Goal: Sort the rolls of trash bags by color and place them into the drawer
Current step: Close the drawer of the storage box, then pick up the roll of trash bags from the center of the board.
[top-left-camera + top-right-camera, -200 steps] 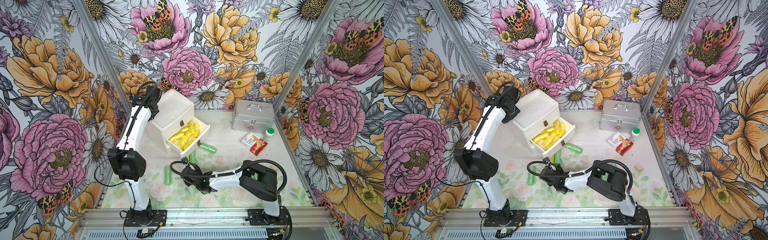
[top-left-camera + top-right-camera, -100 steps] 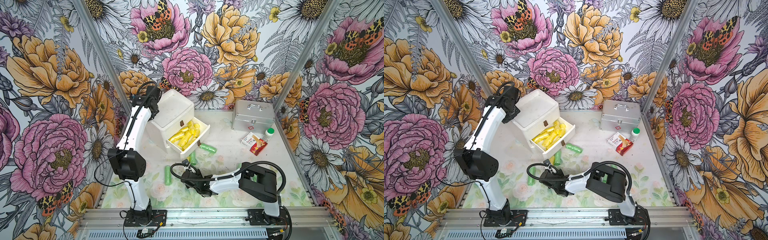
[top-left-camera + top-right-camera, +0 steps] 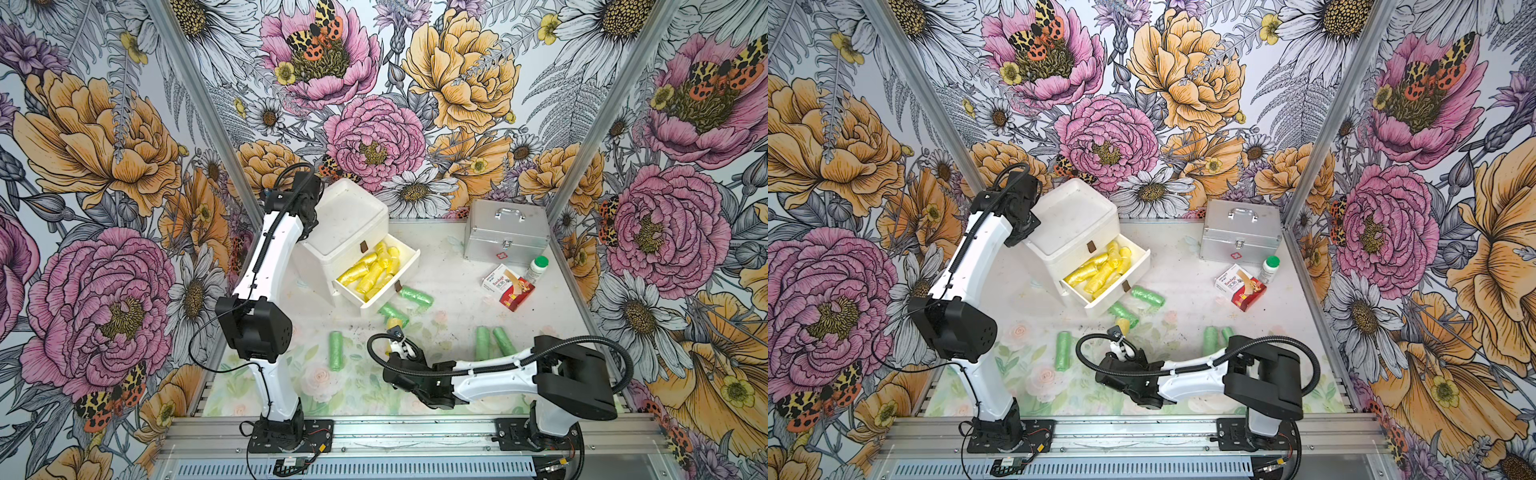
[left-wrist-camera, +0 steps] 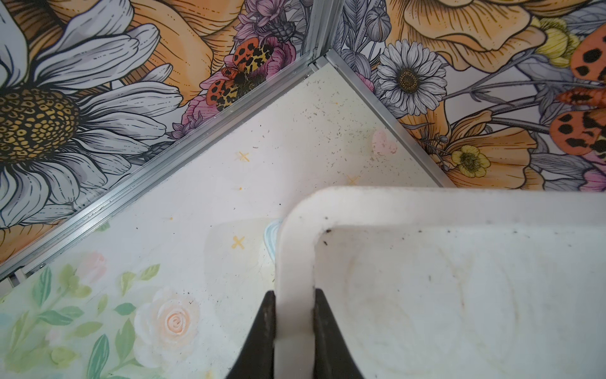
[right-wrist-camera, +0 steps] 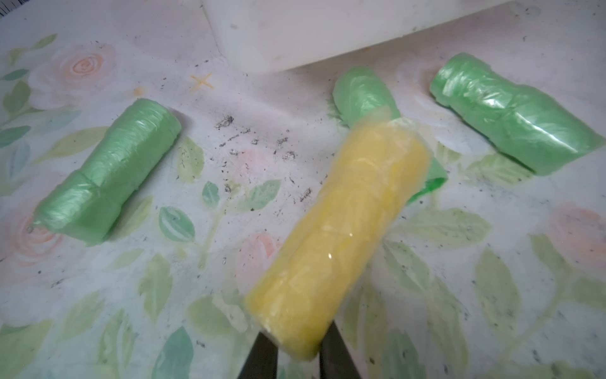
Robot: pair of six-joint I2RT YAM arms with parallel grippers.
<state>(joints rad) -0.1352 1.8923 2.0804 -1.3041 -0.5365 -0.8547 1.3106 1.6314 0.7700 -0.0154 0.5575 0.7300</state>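
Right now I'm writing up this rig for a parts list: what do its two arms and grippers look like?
The left arm and the right arm match: glossy white link shells between bulky black joint housings, each with a black ribbed cable hose looping along it. The left gripper and the right gripper have slim, tapered black fingers. No markings are legible.

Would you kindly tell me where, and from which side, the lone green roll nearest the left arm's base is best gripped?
Grip the green roll at mid-length, coming straight down with the jaws across its narrow width. It lies flat on the mat, long axis running near to far, with bare mat along both long sides, so there should be room to close.
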